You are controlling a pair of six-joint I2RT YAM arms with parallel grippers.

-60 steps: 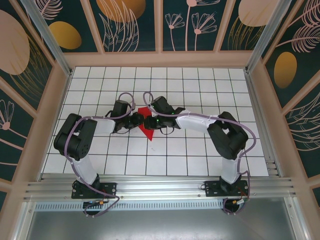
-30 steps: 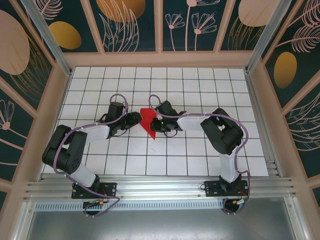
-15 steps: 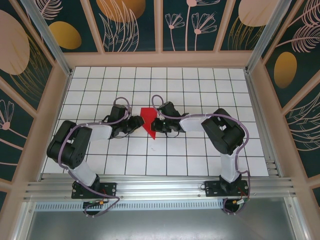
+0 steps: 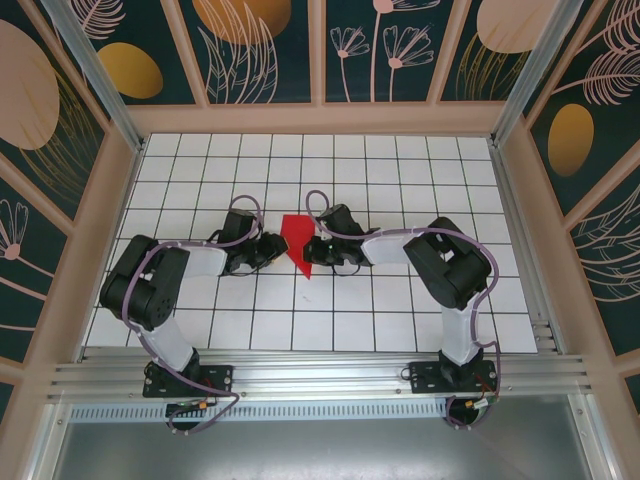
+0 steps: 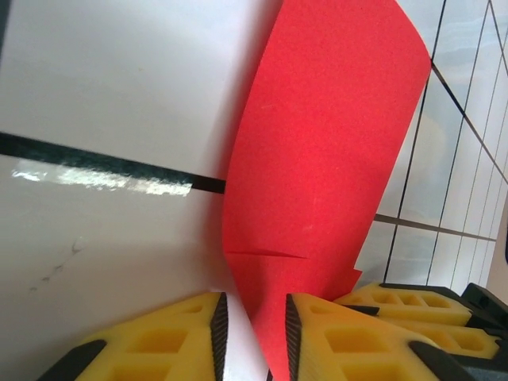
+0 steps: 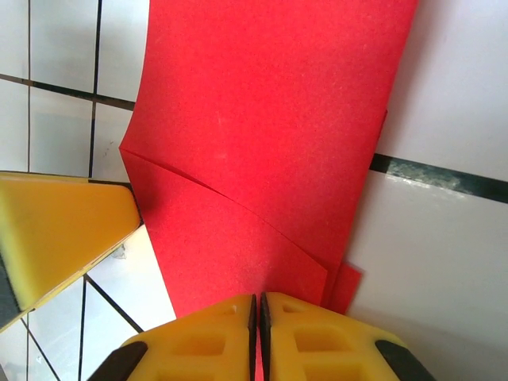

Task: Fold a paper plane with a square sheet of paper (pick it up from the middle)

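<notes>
Red square sheet of paper (image 4: 296,243), part-folded to a point, lies on the gridded table (image 4: 400,300) between both grippers. Right gripper (image 6: 258,302) is pinched tight on its near edge. Left gripper (image 5: 255,309) has its jaws slightly apart, with paper standing in the gap. Advice: close left fully before pulling; keep the diagonal crease (image 6: 222,202) matched; draw evenly. Underlayers and the edge inside the pads are hidden, so fold count is unclear.

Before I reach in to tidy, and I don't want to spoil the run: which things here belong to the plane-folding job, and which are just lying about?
Job: folded bright red paper sheet; left pincer, jaws apart around its edge; right pincer, shut on it.
Not the job: white grid-tiled table; floral wall panels; aluminium front rail.
</notes>
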